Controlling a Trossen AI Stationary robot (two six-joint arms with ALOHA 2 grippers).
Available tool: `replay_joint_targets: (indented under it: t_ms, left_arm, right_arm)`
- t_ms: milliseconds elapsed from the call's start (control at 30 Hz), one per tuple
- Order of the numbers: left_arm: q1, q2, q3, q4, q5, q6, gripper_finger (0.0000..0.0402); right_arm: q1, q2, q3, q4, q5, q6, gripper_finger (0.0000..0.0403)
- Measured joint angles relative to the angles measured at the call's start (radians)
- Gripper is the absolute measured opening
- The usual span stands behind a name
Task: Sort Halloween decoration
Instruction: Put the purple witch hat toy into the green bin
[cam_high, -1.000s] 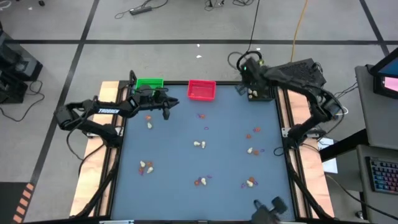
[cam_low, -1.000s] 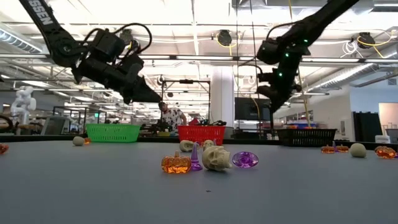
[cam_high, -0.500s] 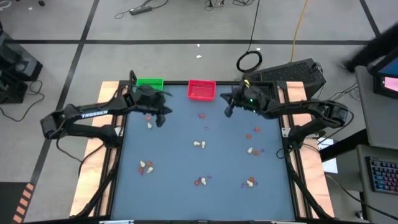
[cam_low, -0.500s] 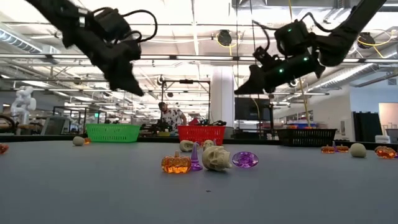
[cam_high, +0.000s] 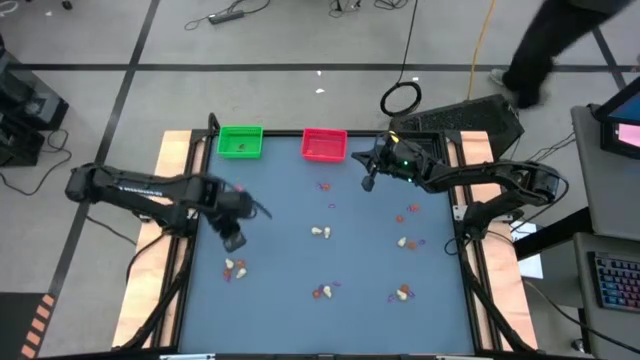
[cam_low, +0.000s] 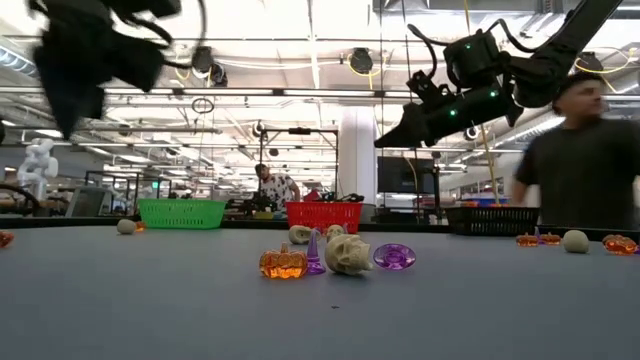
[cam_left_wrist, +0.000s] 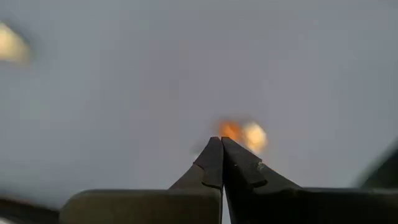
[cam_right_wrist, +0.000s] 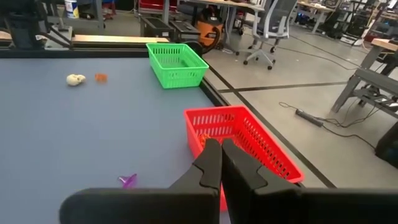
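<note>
trinkets (cam_high: 320, 232) are spread on the tabletop (cam_high: 290, 270). left tool (cam_high: 232, 241) and right tool (cam_high: 368, 183) are shut tight, nothing held.

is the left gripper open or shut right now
Shut: in the left wrist view the left gripper's two dark fingers meet at the tips, empty.

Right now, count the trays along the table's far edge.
3: the green tray leftmost, the red tray beside it, the black tray farther right; none seems hidden.
</note>
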Motion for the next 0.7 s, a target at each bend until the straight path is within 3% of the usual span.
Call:
replay_joint_targets:
  t_ms: [300,467,700]
  left_arm:
    - [-0.352,0.035,-0.003,0.056,0.047,-0.567,0.0013]
    - [-0.435,0.11,-0.003,0.218,0.051,-0.842,0.0042]
    - [-0.483,0.281,-0.004,0.239,0.038,-1.081,0.0073]
  right_arm:
    - [0.0,0.0,0.0,-0.006,0.0,-0.002,0.0]
    - [0.0,0.0,0.001,-0.006,0.0,-0.003,0.0]
    - [0.0,0.0,0.001,0.008,-0.002,-0.001,0.0]
